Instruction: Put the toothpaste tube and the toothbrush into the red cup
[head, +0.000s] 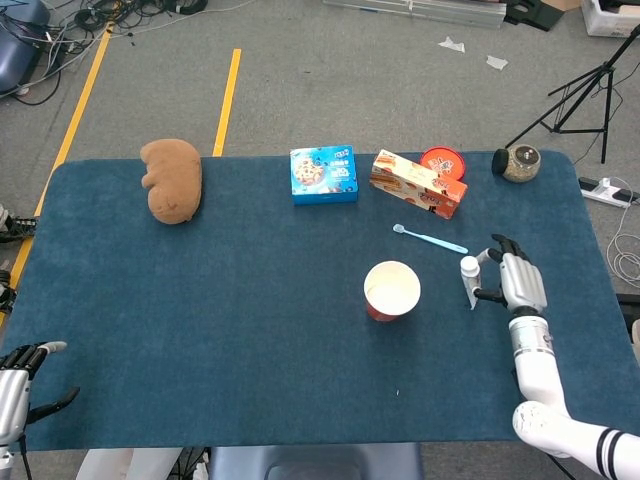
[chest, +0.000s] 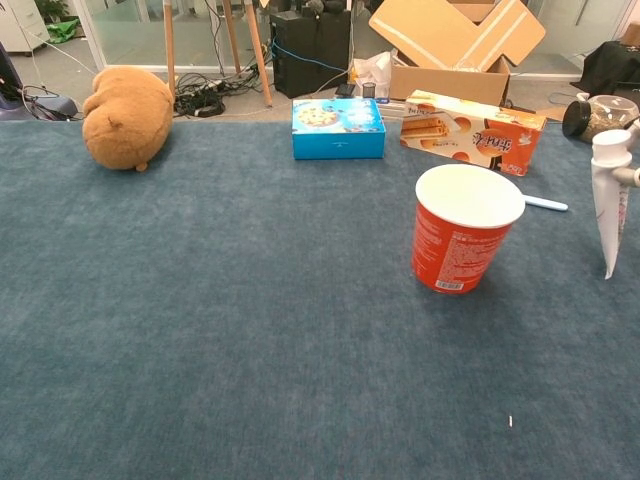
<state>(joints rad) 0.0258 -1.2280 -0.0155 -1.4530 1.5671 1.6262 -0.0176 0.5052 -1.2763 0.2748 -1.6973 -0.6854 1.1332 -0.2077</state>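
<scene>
Blue felt-like cloth is covering the table (head: 230, 330), and at its near left corner the left hand (head: 18, 385) is hanging over the cloth with its fingers spread and nothing in them. Nearer the middle, the red cup (chest: 465, 228) is standing upright with its mouth open; small print is showing low on its side, too small to read. To the right of the cup and apart from it, the right hand (head: 518, 283) is gripping the toothpaste tube (chest: 609, 198), which is hanging upright with its white cap on top and its flat end pointing down, lifted off the cloth. Just behind the cup, the toothbrush (head: 430, 239) is lying flat on the table, pale blue, between the cup and the boxes.

Further back, an orange snack box (chest: 474, 130) is lying on its side with printed characters I cannot make out, and a red round lid (head: 442, 161) is sitting behind it. A blue biscuit box (chest: 338, 128) is standing left of that, its lettering unreadable. A glass jar (head: 520, 163) is sitting at the far right corner, and a brown plush toy (head: 172, 180) is resting far left.
</scene>
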